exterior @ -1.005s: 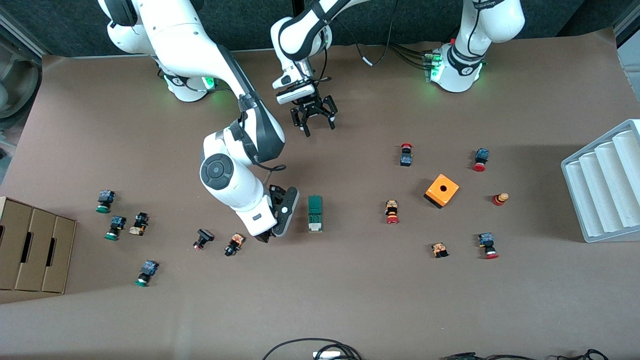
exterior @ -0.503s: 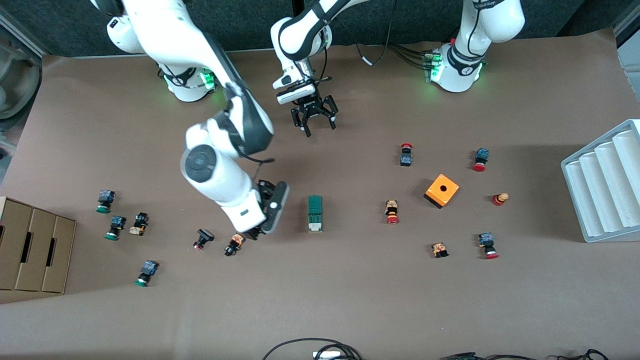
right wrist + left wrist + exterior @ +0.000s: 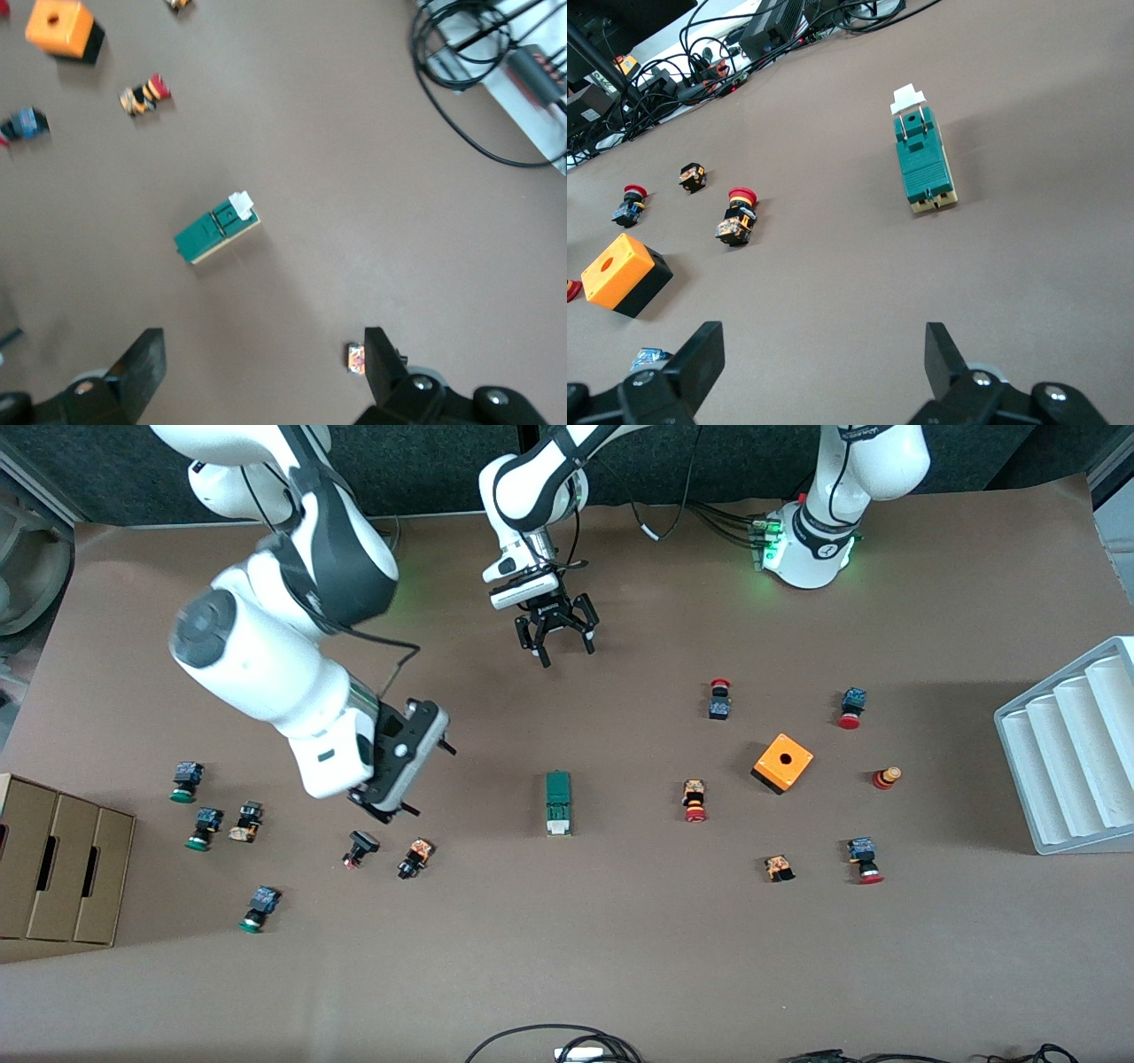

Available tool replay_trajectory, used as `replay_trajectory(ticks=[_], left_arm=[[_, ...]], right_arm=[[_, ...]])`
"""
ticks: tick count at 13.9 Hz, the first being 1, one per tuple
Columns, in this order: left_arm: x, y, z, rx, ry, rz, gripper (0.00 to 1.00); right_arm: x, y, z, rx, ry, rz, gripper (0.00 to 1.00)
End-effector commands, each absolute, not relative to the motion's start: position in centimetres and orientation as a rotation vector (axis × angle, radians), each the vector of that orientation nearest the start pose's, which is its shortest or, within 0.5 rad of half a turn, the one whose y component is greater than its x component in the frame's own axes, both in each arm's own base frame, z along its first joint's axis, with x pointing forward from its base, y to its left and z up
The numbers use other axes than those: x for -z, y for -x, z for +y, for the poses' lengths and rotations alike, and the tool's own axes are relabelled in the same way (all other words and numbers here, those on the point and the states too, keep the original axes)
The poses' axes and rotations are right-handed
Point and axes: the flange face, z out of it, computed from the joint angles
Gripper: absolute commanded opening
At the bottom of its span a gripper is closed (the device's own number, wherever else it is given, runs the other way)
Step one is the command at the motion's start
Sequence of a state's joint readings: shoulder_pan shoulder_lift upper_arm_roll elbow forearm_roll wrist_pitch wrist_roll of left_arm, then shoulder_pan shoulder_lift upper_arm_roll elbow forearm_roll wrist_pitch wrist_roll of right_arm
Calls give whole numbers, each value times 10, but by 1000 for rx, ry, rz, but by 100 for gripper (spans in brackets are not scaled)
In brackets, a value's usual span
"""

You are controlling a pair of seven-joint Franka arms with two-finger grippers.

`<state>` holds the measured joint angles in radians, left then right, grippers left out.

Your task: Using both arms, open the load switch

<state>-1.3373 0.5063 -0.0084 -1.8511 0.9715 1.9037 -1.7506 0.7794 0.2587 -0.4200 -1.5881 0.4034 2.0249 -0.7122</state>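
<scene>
The load switch (image 3: pixel 558 803), a dark green block with a white end, lies alone on the brown table mid-way between the two arms' ends, its white end toward the front camera. It also shows in the left wrist view as the load switch (image 3: pixel 923 159) and in the right wrist view as the load switch (image 3: pixel 217 232). My right gripper (image 3: pixel 430 779) hangs open in the air, off to the switch's side toward the right arm's end, nothing between its fingers (image 3: pixel 152 354). My left gripper (image 3: pixel 565 654) waits open over bare table, empty, as the left wrist view of the left gripper (image 3: pixel 821 341) confirms.
An orange cube (image 3: pixel 783 763) with red-capped push buttons (image 3: pixel 695 801) around it lies toward the left arm's end. Green-capped buttons (image 3: pixel 205 827) and small parts (image 3: pixel 415 857) lie toward the right arm's end. A cardboard box (image 3: pixel 53 859) and a white ribbed tray (image 3: pixel 1072 753) stand at the table's ends.
The right arm has lifted and swung away from beside the load switch toward its own end of the table. The switch and the left arm have not moved.
</scene>
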Motion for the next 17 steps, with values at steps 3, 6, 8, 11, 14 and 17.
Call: replay_trajectory(ticks=[3, 6, 8, 11, 14, 17], left_arm=[[-268, -212, -573, 1064, 2499, 168, 100], [-284, -233, -567, 1021, 2510, 170, 100], [-301, -252, -563, 958, 2542, 189, 100], [-331, -285, -550, 873, 2561, 233, 100], [-360, -315, -534, 793, 2592, 256, 100], [-392, -349, -515, 711, 2631, 289, 100]], right_arm=[[-561, -587, 223, 285, 2703, -823, 100], [-571, -587, 188, 207, 2756, -544, 100], [-571, -588, 156, 144, 2770, -487, 100], [-570, -589, 90, 49, 2869, -404, 100], [-576, -586, 45, 3, 3021, -393, 100], [-575, -588, -2, 22, 3048, -288, 100]])
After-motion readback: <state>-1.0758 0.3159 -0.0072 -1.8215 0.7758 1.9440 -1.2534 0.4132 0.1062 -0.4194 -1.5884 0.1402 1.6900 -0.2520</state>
